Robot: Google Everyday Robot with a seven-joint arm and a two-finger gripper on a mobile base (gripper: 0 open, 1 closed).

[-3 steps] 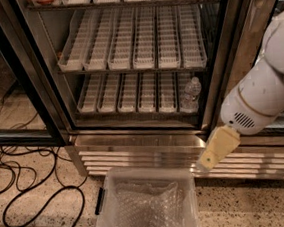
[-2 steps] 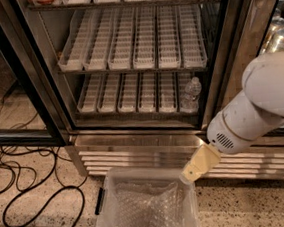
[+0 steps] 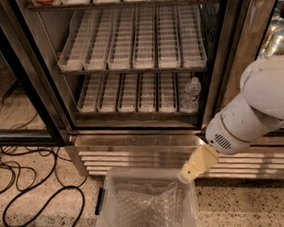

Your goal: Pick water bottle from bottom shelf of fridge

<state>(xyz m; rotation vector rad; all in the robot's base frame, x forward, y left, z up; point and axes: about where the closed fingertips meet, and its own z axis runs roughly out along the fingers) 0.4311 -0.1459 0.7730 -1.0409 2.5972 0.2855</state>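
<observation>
Cables (image 3: 24, 197): loose black loops on the floor at the left, well apart from the robot; a snag only if the base rolls that way
Bottom shelf (image 3: 130, 94): white lane trays, bare except the far right lane; the rack above leaves a low gap, so a high entry could knock it
Plastic bin (image 3: 103, 209): clear, lined with bubble wrap, on the floor just before the fridge (image 3: 135, 151) grille
Claw (image 3: 191, 169): hangs low over the bin's rear right corner, outside the fridge and below shelf level; wide or narrow cannot be told; not on the bottle
Water bottle (image 3: 191, 94): upright in the far right lane of the bottom shelf, close beside the door frame; light and tall, so a glancing approach could tip it or shove it back
Arm (image 3: 261, 104): bulky white link before the right door; rising, it could strike the frame
Change: a second ago the claw was higher and further right; now lower, leftward, farther from the unmoved bottle
</observation>
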